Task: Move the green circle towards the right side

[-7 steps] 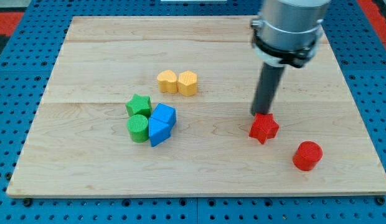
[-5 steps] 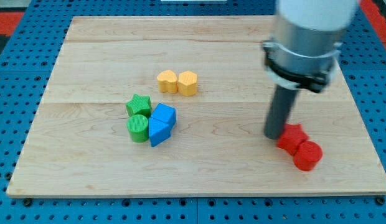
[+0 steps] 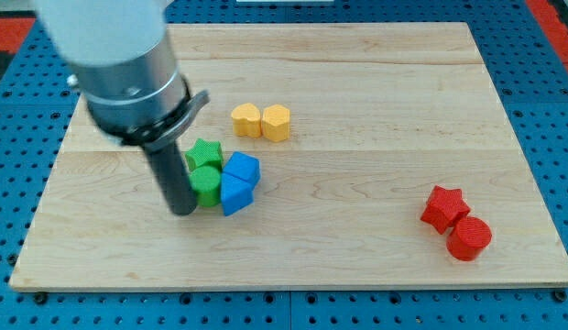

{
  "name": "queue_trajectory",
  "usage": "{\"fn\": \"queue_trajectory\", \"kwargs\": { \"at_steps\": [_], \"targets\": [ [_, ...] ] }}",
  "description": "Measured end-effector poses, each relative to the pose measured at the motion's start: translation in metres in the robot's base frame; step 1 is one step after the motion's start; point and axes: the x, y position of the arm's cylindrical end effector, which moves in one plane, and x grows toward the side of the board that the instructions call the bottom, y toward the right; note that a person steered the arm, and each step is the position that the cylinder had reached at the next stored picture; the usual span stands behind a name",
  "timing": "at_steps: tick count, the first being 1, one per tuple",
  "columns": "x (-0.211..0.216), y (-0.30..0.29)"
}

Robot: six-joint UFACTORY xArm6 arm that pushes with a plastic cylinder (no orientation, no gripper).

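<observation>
The green circle (image 3: 207,186) lies left of the board's middle. It touches the green star (image 3: 206,153) above it and two blue blocks (image 3: 238,182) on its right. My tip (image 3: 182,211) is on the board right against the green circle's left side. The rod hides part of the circle's left edge.
Two yellow blocks (image 3: 261,121) sit side by side above the blue blocks. A red star (image 3: 443,207) and a red cylinder (image 3: 470,238) touch each other at the view's lower right. The wooden board (image 3: 357,82) lies on a blue pegboard.
The arm has swung from the red blocks at the right across to the green circle's left side. The red star was pushed right and down against the red cylinder, which shifted slightly.
</observation>
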Motion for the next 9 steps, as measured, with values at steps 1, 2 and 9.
{"fn": "queue_trajectory", "kwargs": {
  "at_steps": [1, 2, 9],
  "targets": [
    [-0.032, 0.031],
    [-0.051, 0.044],
    [-0.080, 0.156]
  ]
}}
